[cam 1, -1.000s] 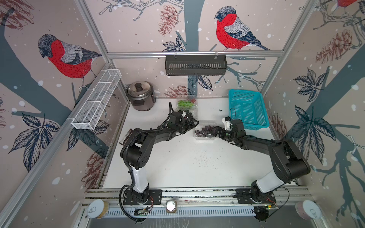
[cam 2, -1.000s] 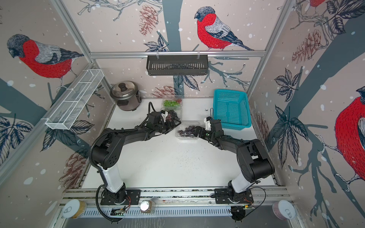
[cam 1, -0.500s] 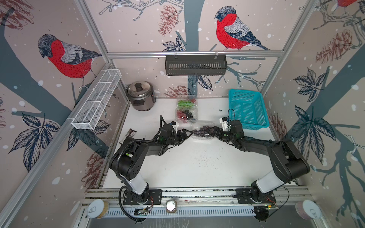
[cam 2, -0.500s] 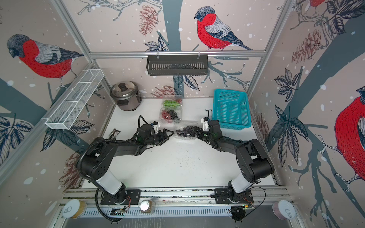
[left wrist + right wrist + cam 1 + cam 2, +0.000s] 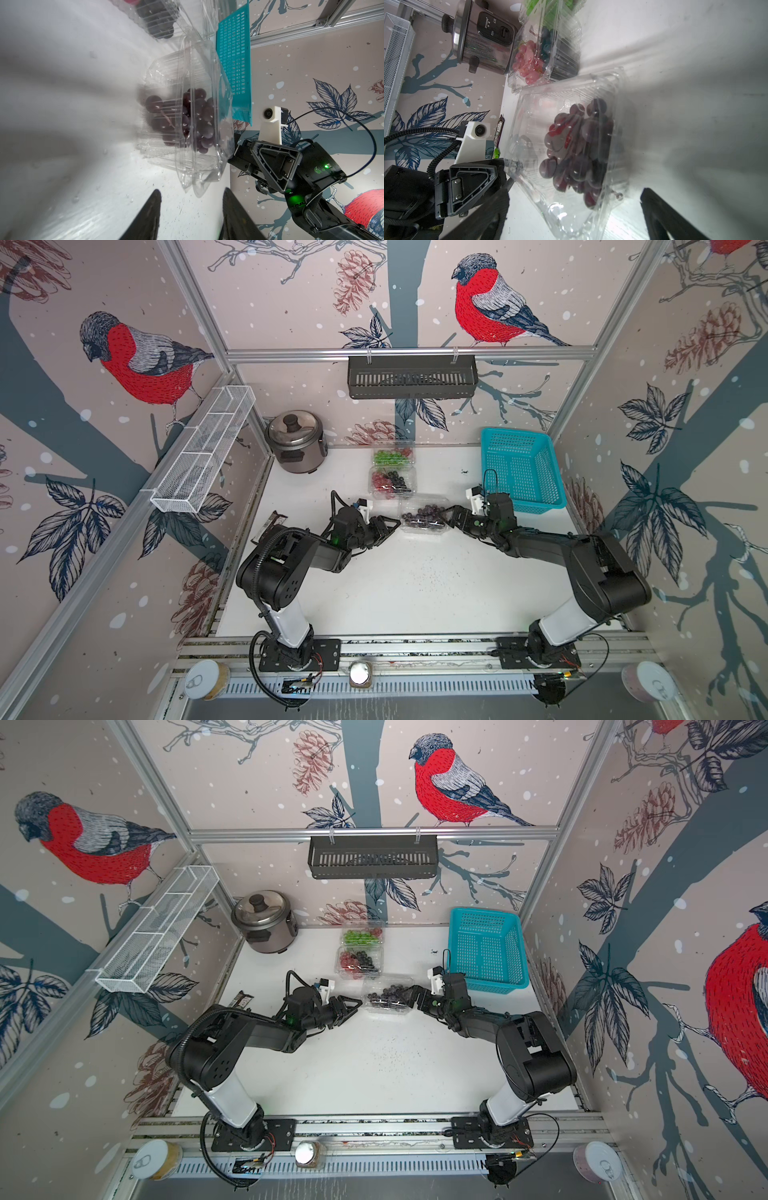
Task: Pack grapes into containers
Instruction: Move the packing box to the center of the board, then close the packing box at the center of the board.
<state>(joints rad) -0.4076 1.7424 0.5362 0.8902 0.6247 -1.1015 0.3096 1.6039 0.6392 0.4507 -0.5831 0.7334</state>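
Note:
Three clear containers stand in a row from the back wall toward the middle in both top views. The farthest holds green grapes. The middle one holds red and dark grapes. The nearest container holds purple grapes under its lowered lid. My left gripper is open at its left end, its jaws fairly narrow and the container's corner just at their tips. My right gripper stands wide open around its right end.
A turquoise basket stands at the back right, close behind the right wrist. A steel rice cooker is at the back left. A dark snack wrapper lies by the left wall. A white wire shelf and a black rack hang on the walls.
My left gripper has come back from the middle container to the left end of the nearest one, and its jaws have narrowed. My right gripper has stayed wide open at the right end.

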